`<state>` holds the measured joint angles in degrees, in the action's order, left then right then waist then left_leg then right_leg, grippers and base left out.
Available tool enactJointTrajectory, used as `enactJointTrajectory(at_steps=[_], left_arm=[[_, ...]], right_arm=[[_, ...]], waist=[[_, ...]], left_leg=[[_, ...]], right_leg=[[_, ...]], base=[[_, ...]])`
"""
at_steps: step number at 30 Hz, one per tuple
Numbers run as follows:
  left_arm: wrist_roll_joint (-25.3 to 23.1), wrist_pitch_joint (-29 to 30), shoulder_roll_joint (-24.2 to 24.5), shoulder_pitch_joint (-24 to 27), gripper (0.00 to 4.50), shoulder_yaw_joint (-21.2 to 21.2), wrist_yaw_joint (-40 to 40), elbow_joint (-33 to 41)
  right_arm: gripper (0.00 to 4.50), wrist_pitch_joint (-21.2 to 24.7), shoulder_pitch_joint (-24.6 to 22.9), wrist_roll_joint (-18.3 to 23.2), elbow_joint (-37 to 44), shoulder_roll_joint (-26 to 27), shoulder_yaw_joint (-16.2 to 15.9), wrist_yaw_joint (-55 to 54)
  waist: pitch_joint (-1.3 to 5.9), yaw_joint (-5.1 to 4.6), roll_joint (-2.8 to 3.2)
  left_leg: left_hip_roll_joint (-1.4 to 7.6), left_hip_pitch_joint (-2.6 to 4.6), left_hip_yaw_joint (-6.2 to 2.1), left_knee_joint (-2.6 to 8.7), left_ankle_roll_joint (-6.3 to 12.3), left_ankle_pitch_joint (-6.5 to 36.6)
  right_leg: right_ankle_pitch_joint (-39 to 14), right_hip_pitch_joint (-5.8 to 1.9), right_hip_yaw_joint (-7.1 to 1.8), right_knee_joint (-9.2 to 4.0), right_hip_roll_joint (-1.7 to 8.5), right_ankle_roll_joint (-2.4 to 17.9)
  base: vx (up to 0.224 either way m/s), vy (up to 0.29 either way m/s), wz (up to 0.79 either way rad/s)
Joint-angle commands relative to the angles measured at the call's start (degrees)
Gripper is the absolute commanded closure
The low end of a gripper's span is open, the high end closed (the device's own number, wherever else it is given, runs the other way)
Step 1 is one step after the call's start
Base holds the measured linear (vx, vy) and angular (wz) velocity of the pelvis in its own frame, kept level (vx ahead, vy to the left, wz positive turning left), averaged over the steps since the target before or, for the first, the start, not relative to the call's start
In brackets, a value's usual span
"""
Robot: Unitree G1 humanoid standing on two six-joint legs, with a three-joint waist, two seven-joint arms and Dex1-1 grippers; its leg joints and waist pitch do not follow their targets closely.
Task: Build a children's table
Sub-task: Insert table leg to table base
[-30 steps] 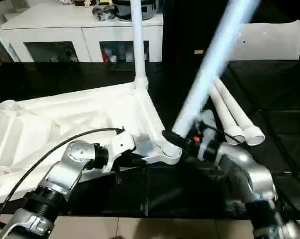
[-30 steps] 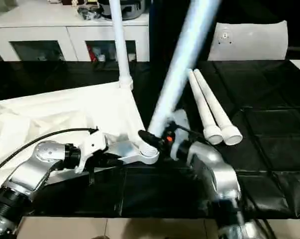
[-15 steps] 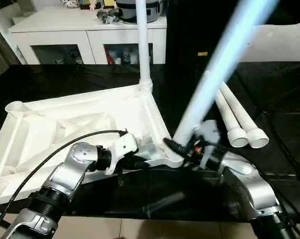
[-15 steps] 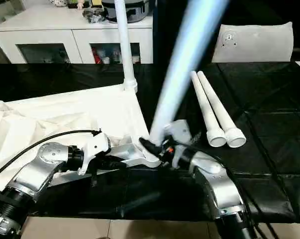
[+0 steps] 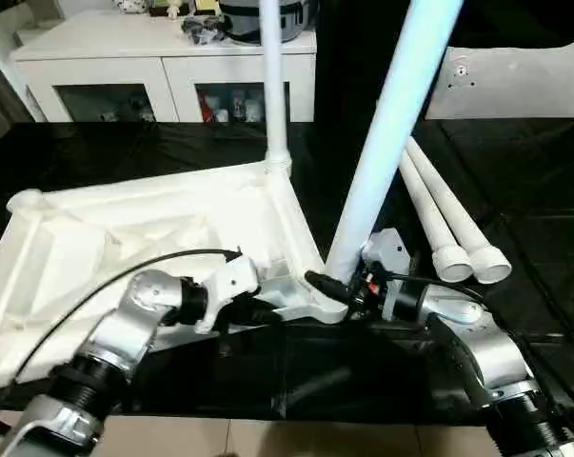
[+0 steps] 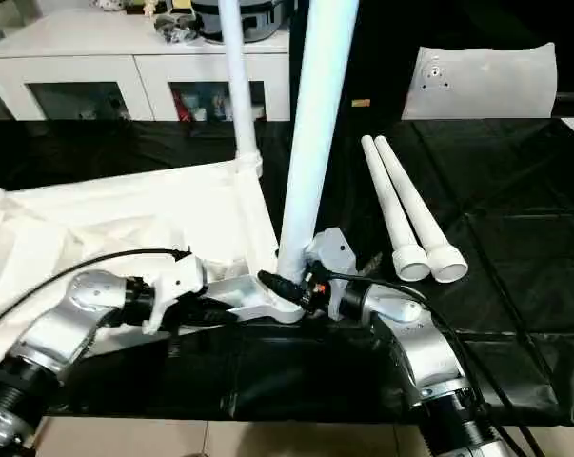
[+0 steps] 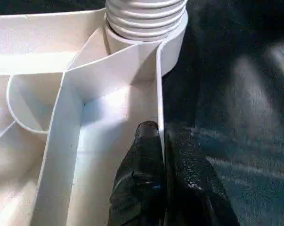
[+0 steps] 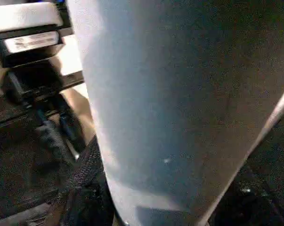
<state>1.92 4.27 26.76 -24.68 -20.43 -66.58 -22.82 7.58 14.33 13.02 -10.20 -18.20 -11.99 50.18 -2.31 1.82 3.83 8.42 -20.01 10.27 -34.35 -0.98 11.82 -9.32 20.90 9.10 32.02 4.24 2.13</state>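
1. Now we see the right pincer (image 5: 348, 286) pinching the foot of a white leg (image 5: 386, 133), whose long axis rises nearly upright from the pincer, its base at the near corner socket (image 5: 326, 303) of the upturned tabletop (image 5: 125, 238).
2. Our left pincer (image 7: 159, 141), pressed together on the tabletop's thin edge wall, lies just beside that socket and steadies it on the black table (image 5: 515, 190).
3. Another leg (image 5: 272, 86) stands in the socket beyond the pincers; two spare legs (image 5: 448, 214) lie past the right one.
4. Both forearms reach in low, converging.
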Motion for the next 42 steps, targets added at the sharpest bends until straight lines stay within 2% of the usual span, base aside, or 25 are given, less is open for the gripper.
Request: enactJointTrajectory(at_steps=[1,4,11,12,17,20,21,23,24,25,26,27,28,29,30,31,32,33,34,35,36,37,38,40,42], left_arm=[[-1.7,-2.3,1.0,-3.1,4.50,0.3,0.0,-0.6],[-2.6,-3.9,0.9,-4.7,4.50,-1.0,-1.8,-2.5],[-4.7,-6.5,0.9,-8.0,4.50,-1.9,-1.5,-7.9],[-5.2,-7.1,1.0,-8.7,4.50,-1.8,-1.1,-9.2],[-5.0,-6.5,1.4,-8.3,4.50,-1.0,-0.7,-9.4],[-4.7,-6.1,1.7,-7.9,4.50,-0.6,0.1,-9.2],[-4.0,-5.1,1.9,-7.3,4.50,0.2,1.0,-8.4],[-3.8,-5.0,1.9,-7.2,4.50,0.4,1.2,-8.4],[-3.8,-5.0,1.9,-7.2,4.50,0.4,1.2,-8.4],[-2.9,-1.6,2.3,-5.0,4.50,2.3,3.4,-4.4],[-2.2,1.6,2.7,-2.8,4.50,4.0,5.3,-0.4],[-2.2,1.6,2.7,-2.8,4.50,4.0,5.3,-0.4],[-1.7,5.5,2.9,-0.4,4.50,5.7,7.5,4.1],[-1.6,9.8,2.3,2.3,4.50,7.4,10.5,9.1],[-1.7,15.3,0.2,5.5,4.50,9.2,14.5,15.0],[-1.8,17.6,-0.7,6.8,4.50,10.0,16.2,17.5],[-2.0,20.7,-2.8,8.5,4.50,10.3,18.4,20.8],[-2.1,21.5,-3.5,8.9,4.50,10.4,19.0,21.7],[-2.1,22.7,-4.6,9.5,4.50,10.4,19.9,23.0],[-2.3,24.1,-6.2,10.1,4.50,10.1,21.0,24.4],[-2.4,24.9,-7.4,10.5,4.50,9.8,21.8,25.4],[-2.7,25.2,-8.2,10.5,4.50,9.3,22.2,25.4],[-3.0,26.3,-8.8,10.6,4.50,8.7,22.8,26.2],[-3.0,26.7,-9.0,10.6,4.50,8.5,23.1,26.5],[-3.4,26.7,-9.1,10.0,4.50,7.8,23.6,25.9]], right_arm=[[2.59,3.0,-3.9,-0.7,-4.2,0.0,-6.2,5.3],[2.59,3.0,-5.0,-0.6,-3.4,-0.6,-8.1,8.1],[2.59,2.7,-6.1,-1.3,-1.8,-1.0,-10.2,10.2],[2.59,2.4,-6.0,-1.7,-2.0,-0.8,-10.4,10.4],[2.59,2.3,-4.9,-2.2,-2.8,0.3,-10.3,9.7],[2.59,2.3,-4.6,-2.5,-3.2,1.0,-9.7,8.3],[2.59,2.0,-4.2,-2.9,-3.9,1.7,-9.0,6.4],[2.59,1.9,-4.1,-3.2,-4.1,2.0,-8.7,5.9],[2.59,1.9,-4.1,-3.2,-4.1,2.0,-8.7,5.9],[2.59,0.9,-3.0,-4.0,-6.2,3.6,-6.7,1.6],[2.59,0.2,-1.8,-4.7,-8.1,5.2,-4.8,-2.2],[2.59,0.2,-1.8,-4.7,-8.1,5.2,-4.8,-2.2],[2.59,-0.5,-0.6,-5.2,-9.9,6.5,-3.2,-5.6],[2.59,-0.7,0.9,-5.3,-11.6,8.0,-1.4,-9.0],[2.59,-0.5,2.7,-4.9,-13.5,9.7,0.5,-12.4],[2.59,-0.5,3.5,-4.7,-14.2,10.4,1.3,-13.9],[2.59,-0.6,4.7,-4.5,-15.6,11.5,2.5,-16.2],[2.59,-0.7,5.0,-4.5,-16.0,11.7,2.7,-16.8],[2.59,-0.8,5.6,-4.5,-16.7,12.2,3.2,-17.8],[2.59,-1.1,6.3,-4.6,-17.7,12.7,3.6,-19.1],[2.59,-1.3,6.8,-4.9,-18.5,13.1,4.0,-20.0],[2.59,-1.6,7.2,-5.2,-19.2,13.4,4.2,-20.7],[2.59,-2.2,7.8,-5.6,-20.4,13.7,4.4,-21.8],[2.59,-2.4,7.9,-5.7,-20.8,13.8,4.4,-22.2],[2.59,-2.5,8.1,-5.5,-21.0,14.3,4.4,-22.3]], waist=[[1.41,-0.25,-0.17],[0.84,-0.16,-0.15],[0.44,0.09,-0.20],[0.39,0.07,-0.48],[-0.24,-0.09,-0.70],[-0.80,-0.40,-0.85],[-1.50,-1.01,-0.77],[-1.70,-1.32,-0.47],[-1.67,-1.91,-0.37],[-1.66,-2.04,-0.03],[-2.36,-2.61,0.16],[-2.18,-2.72,0.36],[-2.06,-2.60,0.23],[-2.45,-2.47,-0.01],[-2.40,-2.79,-1.76],[-2.37,-2.69,-1.89],[-2.35,-2.32,-2.76],[-2.11,-1.90,-1.80],[-2.20,-2.37,-1.26],[-2.18,-2.56,-1.03],[-2.18,-2.47,-1.21],[-2.43,-2.43,-2.23],[-2.50,-2.01,-2.27],[-2.32,-1.59,-2.15],[-2.06,-1.51,-2.12]], left_leg=[[5.37,0.73,-3.50,5.01,1.52,24.5],[5.55,0.84,-3.66,5.35,1.12,25.8],[5.97,0.64,-3.85,5.88,0.66,25.7],[6.02,0.61,-3.84,5.95,0.56,25.9],[5.84,0.94,-4.03,5.94,-0.04,27.9],[5.79,1.41,-4.24,5.97,-0.68,30.8],[5.46,2.38,-4.44,5.68,-1.42,34.8],[5.57,2.86,-4.78,5.69,-1.93,36.6],[5.75,3.07,-5.01,5.88,-2.40,38.4],[6.50,2.67,-5.56,6.83,-3.37,40.5],[7.00,2.25,-5.90,8.15,-3.76,44.1],[7.27,1.88,-6.08,8.65,-4.74,45.9],[7.98,-0.12,-6.54,10.54,-5.73,47.9],[7.94,-0.82,-6.66,11.24,-5.94,47.9],[5.30,1.48,-6.22,7.38,-5.98,37.9],[4.10,1.70,-6.05,5.09,-4.04,29.9],[3.72,-0.23,-5.46,3.90,-0.51,16.5],[4.14,-1.35,-5.71,4.53,0.25,13.3],[5.84,-1.37,-5.94,6.13,0.38,15.7],[6.58,-0.84,-6.14,6.51,0.15,18.6],[6.84,0.44,-5.69,6.76,-0.62,23.7],[5.89,0.36,-5.16,6.49,-0.05,24.9],[5.14,0.77,-4.65,5.88,0.95,23.6],[5.33,-0.05,-4.76,5.94,2.13,19.6],[5.88,0.15,-4.82,6.27,2.25,19.0]], right_leg=[[-34.3,-0.93,-4.38,-6.35,6.50,0.6],[-34.2,-0.85,-4.57,-6.36,6.72,1.1],[-32.0,-1.00,-5.14,-5.89,7.01,2.9],[-31.9,-0.99,-5.21,-5.90,7.06,3.1],[-38.1,-0.69,-5.05,-6.55,7.43,1.9],[-41.8,-0.25,-4.70,-7.26,7.37,0.6],[-46.3,0.25,-3.47,-8.18,7.07,-1.1],[-47.1,0.05,-2.68,-8.70,7.00,-1.7],[-45.4,-0.53,-1.94,-8.81,6.89,-1.9],[-42.1,-1.40,-2.00,-7.76,7.15,-1.1],[-41.2,-1.81,-1.74,-7.28,6.33,-1.3],[-39.4,-2.33,-2.06,-5.95,6.52,-0.6],[-33.6,-4.02,-4.08,-1.54,6.42,1.2],[-32.7,-4.00,-5.00,-1.07,6.48,1.7],[-44.5,-0.29,-6.20,-5.38,9.32,3.0],[-49.5,-0.25,-6.08,-7.10,10.56,2.6],[-49.5,-1.96,-6.38,-7.51,11.13,2.2],[-45.0,-2.92,-6.09,-6.71,10.40,2.7],[-35.6,-2.30,-5.39,-5.54,7.96,4.6],[-31.0,-1.88,-5.47,-5.04,7.26,5.6],[-25.7,-0.92,-6.10,-4.63,6.95,7.9],[-27.9,-0.95,-6.57,-4.69,7.50,8.7],[-33.7,-0.71,-6.74,-5.43,7.94,7.8],[-34.5,-1.42,-6.65,-5.56,7.98,6.5],[-30.5,-1.29,-6.61,-5.18,7.46,6.8]], base=[[0.000,0.000,0.00],[0.000,0.000,0.00],[0.000,0.000,0.00],[0.000,0.000,0.00],[0.000,0.000,0.00],[0.000,0.000,0.00],[0.000,0.000,0.00],[0.000,0.000,0.00],[0.000,0.000,0.00],[0.000,0.000,0.00],[0.000,0.000,0.00],[0.000,0.000,0.00],[0.000,0.000,0.00],[0.000,0.000,0.00],[0.000,0.000,0.00],[0.000,0.000,0.00],[0.038,0.002,-0.30],[0.029,0.016,-0.28],[0.029,0.016,-0.28],[0.000,0.000,0.00],[0.000,0.000,0.00],[0.000,0.000,0.00],[0.000,0.000,0.00],[0.000,0.000,0.00],[0.000,0.000,0.00]])
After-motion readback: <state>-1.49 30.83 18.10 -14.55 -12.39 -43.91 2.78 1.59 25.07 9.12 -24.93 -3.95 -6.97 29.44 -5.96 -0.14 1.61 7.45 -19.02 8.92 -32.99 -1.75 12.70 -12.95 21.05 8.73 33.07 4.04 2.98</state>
